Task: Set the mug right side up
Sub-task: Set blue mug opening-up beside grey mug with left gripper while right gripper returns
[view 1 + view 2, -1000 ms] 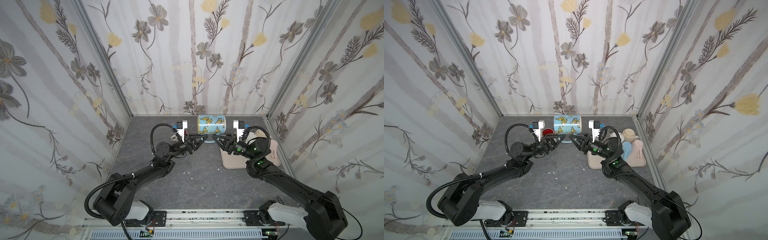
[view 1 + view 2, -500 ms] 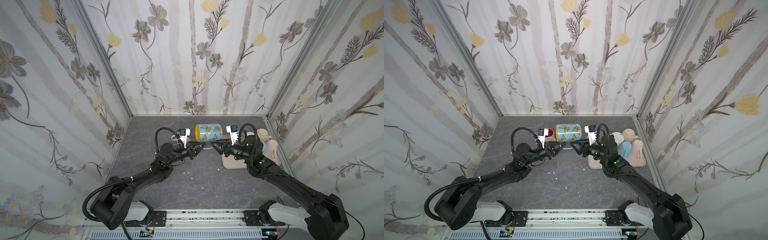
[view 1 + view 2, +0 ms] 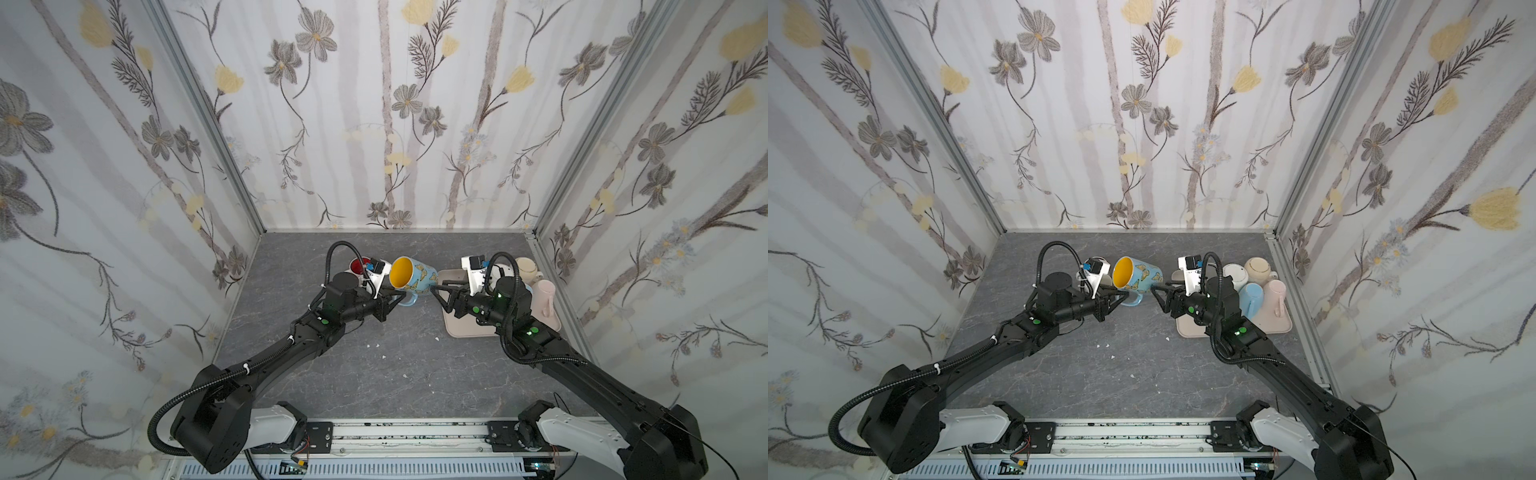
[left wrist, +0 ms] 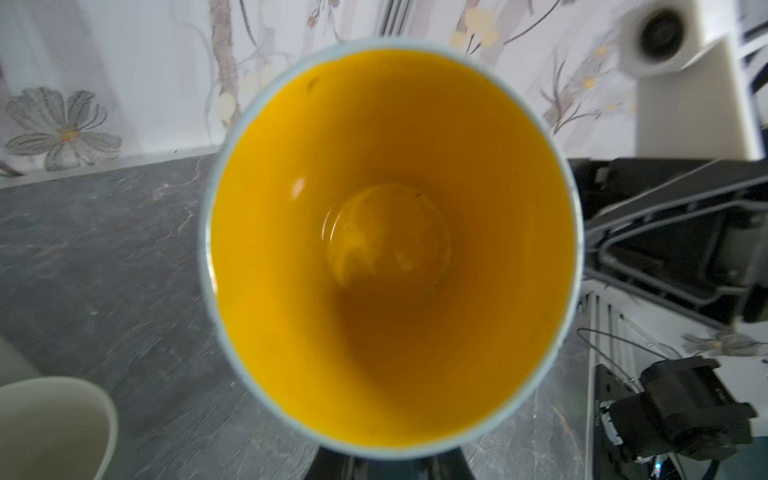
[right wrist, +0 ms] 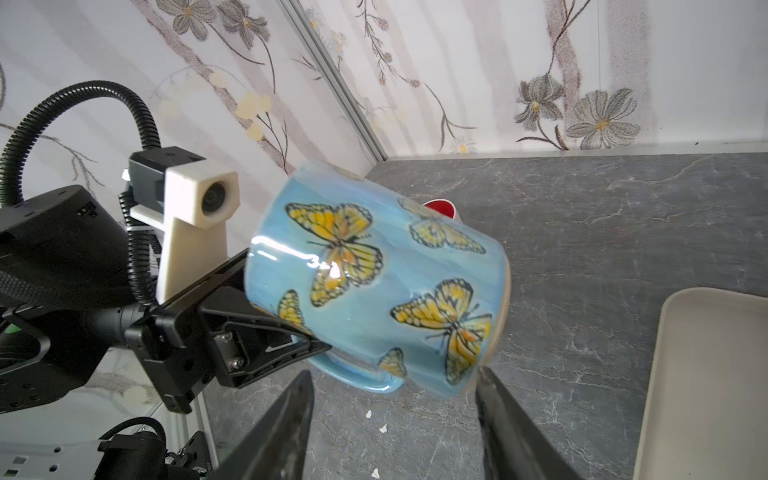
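Blue butterfly-painted ceramic mug (image 3: pixel 415 277) is hanging tilted, left gripper (image 3: pixel 398 296) apparently pinching its handle to pivot it; right gripper (image 3: pixel 434 291) is hovering open-jawed alongside.

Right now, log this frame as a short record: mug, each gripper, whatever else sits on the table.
Mug: butterfly mug, tilted, yellow mouth facing the left arm, not upright
Left gripper: fingers shut on the mug's handle
Right gripper: open, fingers near the mug's base, not gripping
Elsewhere: red-lined mug beyond the left arm; tray of crockery at right
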Controlling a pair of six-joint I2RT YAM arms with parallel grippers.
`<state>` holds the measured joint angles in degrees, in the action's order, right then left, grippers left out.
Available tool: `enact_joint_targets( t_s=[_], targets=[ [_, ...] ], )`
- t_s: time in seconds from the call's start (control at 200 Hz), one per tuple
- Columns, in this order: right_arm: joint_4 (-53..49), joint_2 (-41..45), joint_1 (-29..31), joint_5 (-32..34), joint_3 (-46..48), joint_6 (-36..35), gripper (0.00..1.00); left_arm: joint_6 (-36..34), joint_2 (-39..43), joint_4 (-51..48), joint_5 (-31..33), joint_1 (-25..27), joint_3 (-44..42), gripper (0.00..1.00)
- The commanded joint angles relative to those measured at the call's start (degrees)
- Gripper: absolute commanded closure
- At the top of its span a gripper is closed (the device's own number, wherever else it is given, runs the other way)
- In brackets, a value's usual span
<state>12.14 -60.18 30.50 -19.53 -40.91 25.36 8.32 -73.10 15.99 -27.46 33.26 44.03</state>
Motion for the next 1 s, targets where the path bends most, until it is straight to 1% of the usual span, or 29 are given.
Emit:
enact_joint_targets(
  t_s=[0.0, 0.12, 0.235, 0.365, 0.56, 0.679, 0.844, 0.994],
  targets=[
    [-2.5, 0.9, -0.5, 4.5, 0.1, -1.4, 0.39, -10.3, 0.4, -8.5, 4.1, -0.1, 3.6, 1.0],
    [-4.2, 1.3, -1.5, 5.8, 0.6, -1.5, 0.38, -16.4, -0.8, -18.3, 7.7, -0.5, 8.6, 1.0],
    [-4.1, 1.7, -2.7, 5.5, 1.7, -1.4, 0.38, -21.8, -4.2, -26.8, 10.0, -0.9, 14.1, 1.0],
    [-4.1, 2.1, -4.2, 4.1, 3.0, -0.9, 0.37, -27.5, -8.6, -33.8, 10.3, -1.0, 19.0, 1.0],
    [-4.1, 2.9, -6.5, 2.3, 4.5, -0.6, 0.37, -34.0, -15.0, -42.1, 10.3, -2.0, 24.1, 1.0],
    [-5.2, 3.0, -8.2, 1.5, 4.8, -0.5, 0.37, -36.8, -16.5, -44.1, 11.0, -3.2, 24.3, 1.0],
    [-7.1, 2.9, -11.2, 1.8, 4.9, -0.7, 0.37, -38.9, -16.6, -45.0, 10.9, -4.4, 21.8, 1.0],
    [-8.5, 1.5, -14.9, 2.6, 4.9, -1.3, 0.37, -40.3, -15.3, -44.5, 14.3, -5.4, 18.8, 1.0]
  ],
)
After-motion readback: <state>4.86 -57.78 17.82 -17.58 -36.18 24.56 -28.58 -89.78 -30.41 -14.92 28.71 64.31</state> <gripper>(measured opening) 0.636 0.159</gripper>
